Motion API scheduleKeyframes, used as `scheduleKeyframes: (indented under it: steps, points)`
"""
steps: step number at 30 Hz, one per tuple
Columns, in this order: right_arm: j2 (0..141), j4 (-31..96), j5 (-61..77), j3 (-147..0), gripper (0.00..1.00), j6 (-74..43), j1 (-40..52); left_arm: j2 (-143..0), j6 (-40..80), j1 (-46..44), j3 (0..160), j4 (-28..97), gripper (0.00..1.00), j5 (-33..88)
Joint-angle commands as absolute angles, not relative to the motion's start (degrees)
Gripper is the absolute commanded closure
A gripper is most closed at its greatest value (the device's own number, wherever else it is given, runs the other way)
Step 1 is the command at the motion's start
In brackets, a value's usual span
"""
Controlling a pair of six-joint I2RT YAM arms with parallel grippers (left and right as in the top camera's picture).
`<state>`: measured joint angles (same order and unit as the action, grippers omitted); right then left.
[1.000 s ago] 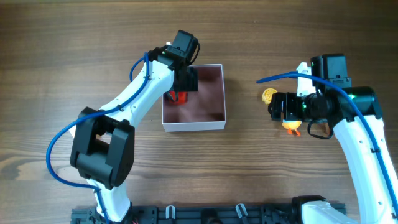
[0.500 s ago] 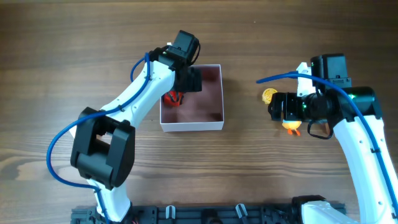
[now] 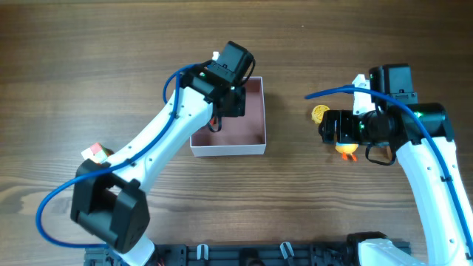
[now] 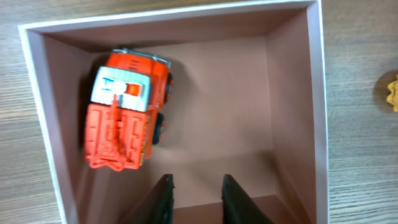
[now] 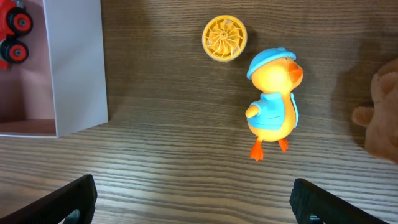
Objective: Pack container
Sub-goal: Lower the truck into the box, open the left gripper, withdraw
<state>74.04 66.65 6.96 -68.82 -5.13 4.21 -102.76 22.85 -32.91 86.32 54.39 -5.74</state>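
The container (image 3: 228, 148) is sitting near the table's middle, with a red truck (image 4: 127, 112) lying in its left half (the truck's markings are too blurred to read). The left gripper (image 4: 198, 190), narrowly parted and empty, is hovering over the container, having shifted rightward off the truck. The right gripper (image 5: 196, 202), spread wide, is hanging above a duck (image 5: 272, 102) toward the right edge. A brown thing (image 5: 380, 118) is being cut off by the frame.

Brown wood-grain table (image 3: 89, 44), even light; black rail (image 3: 244, 255) along near edge.

Container (image 4: 295, 106) (pink-lined) upright, lidless.
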Motion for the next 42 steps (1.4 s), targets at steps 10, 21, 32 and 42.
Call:
scheduleKeyframes:
  steps: [10, 21, 32, 42]
  points:
    - [74.4, 66.9, 5.6, -69.9, 0.00, -6.2, 4.4, -113.4, 15.2, -31.8, 86.1, 45.8, 0.92, -6.1]
    - [74.4, 66.9, 5.6, -69.9, 0.00, -6.1, 4.4, -114.6, 15.1, -25.0, 86.1, 45.8, 0.96, -9.1]
    - [74.4, 66.9, 5.6, -69.9, 0.00, -6.1, 4.4, -114.4, 15.2, -25.7, 86.2, 45.8, 0.75, -7.6]
    - [74.4, 66.9, 5.6, -69.9, 0.00, -6.1, 4.4, -98.9, 18.7, -28.2, 86.7, 53.3, 0.31, -7.9]
